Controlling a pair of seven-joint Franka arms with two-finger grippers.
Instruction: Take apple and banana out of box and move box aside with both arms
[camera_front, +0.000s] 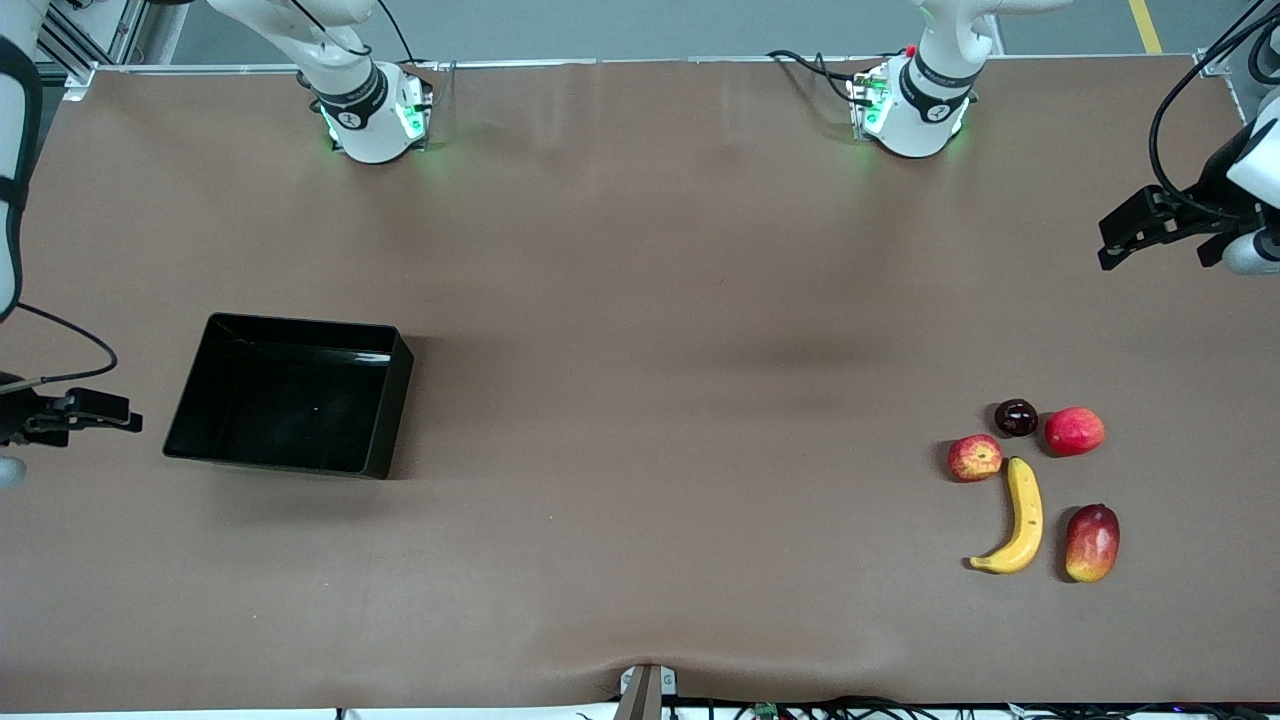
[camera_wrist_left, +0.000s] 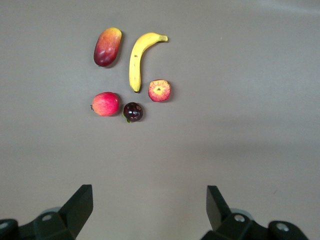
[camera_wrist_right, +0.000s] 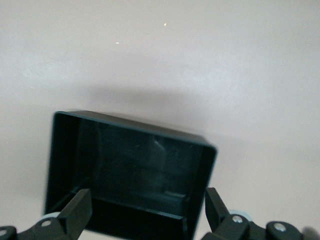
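While the curved yellow banana (camera_front: 1020, 522) and the small round red-and-yellow streaked apple (camera_front: 975, 458) lie close together at the left arm's end of the table, the left gripper (camera_front: 1135, 233) hangs well apart from them, fingers spread and holding nothing. The shallow glossy black plastic tray (camera_front: 385, 415) sits at the right arm's end, just beside the right gripper (camera_front: 110, 412), also spread and unladen. An oval red-yellow mango (camera_front: 1092, 542), a dark round fruit (camera_front: 1016, 417) and a round red fruit (camera_front: 1074, 431) lie near the banana.
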